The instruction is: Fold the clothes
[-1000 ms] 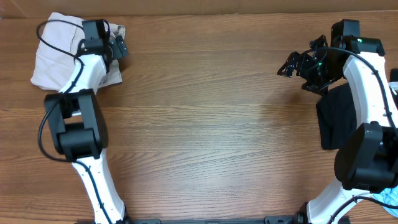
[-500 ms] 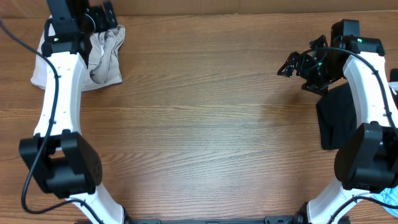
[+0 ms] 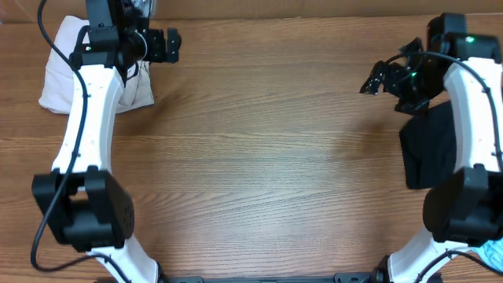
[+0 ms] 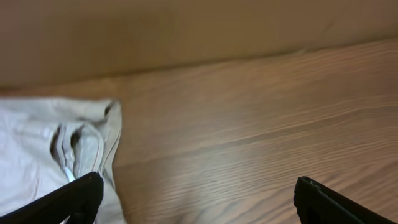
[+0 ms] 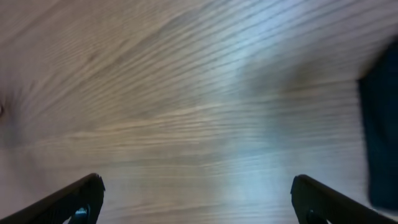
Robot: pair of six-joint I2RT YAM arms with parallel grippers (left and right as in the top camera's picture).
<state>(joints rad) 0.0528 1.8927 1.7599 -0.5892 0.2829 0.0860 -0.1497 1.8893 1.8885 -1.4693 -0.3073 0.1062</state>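
My left arm stretches far forward, its left gripper (image 3: 167,45) pointing toward my right with its fingers spread wide and nothing between them. My right arm curves up the far side, and my right gripper (image 3: 376,79) points toward my left, fingers likewise parted (the wrist view confirms it).

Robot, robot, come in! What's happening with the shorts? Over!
Left pincer open, empty. Right pincer open, empty. Shorts bunched at far left corner, not held. Black garment by right arm, out of the way.

Table (image 3: 267,157) middle open (garments at edges).
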